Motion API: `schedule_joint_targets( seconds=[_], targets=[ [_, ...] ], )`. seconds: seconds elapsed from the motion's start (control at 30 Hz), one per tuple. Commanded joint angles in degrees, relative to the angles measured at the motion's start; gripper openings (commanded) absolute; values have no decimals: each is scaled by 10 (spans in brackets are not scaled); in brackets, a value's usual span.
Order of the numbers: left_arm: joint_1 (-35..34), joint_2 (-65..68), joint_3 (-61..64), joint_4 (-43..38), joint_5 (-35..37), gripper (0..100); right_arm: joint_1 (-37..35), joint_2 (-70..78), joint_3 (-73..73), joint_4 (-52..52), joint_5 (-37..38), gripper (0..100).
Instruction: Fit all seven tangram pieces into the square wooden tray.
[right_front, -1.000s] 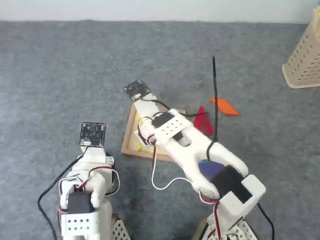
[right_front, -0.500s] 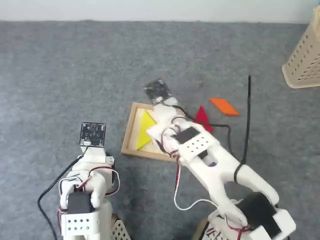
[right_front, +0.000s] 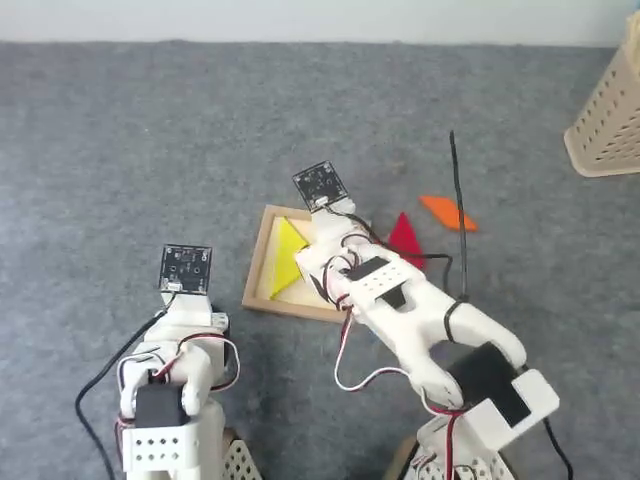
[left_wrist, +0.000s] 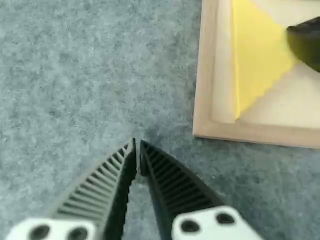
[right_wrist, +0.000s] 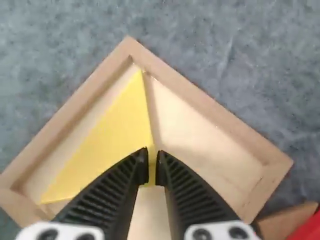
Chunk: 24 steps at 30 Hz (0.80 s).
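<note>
A square wooden tray (right_front: 258, 290) lies at the table's middle with a yellow triangle (right_front: 288, 255) flat inside, along its left side. My right gripper (right_wrist: 150, 154) is shut above the tray (right_wrist: 200, 95), its tips over one corner of the yellow triangle (right_wrist: 105, 150), with nothing held. A red triangle (right_front: 405, 238) lies just right of the tray and an orange parallelogram (right_front: 447, 212) farther right. My left gripper (left_wrist: 137, 145) is shut and empty over the carpet, short of the tray's near corner (left_wrist: 205, 100).
Grey carpet covers the table. A cream slatted basket (right_front: 610, 110) stands at the far right edge. The right arm (right_front: 400, 300) lies across the tray's right half. A black cable (right_front: 458, 200) rises beside the orange piece.
The right arm drew back from over the tray's left side, uncovering the yellow triangle lying in the tray. Its base swung. The left arm stayed still.
</note>
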Motion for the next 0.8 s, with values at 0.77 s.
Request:
schedule_joint_targets(
  seconds=[0.77],
  targets=[
    [2, -11, -6, 4, -2, 17, 24, -187, 77, -4, 7, 41]
  ],
)
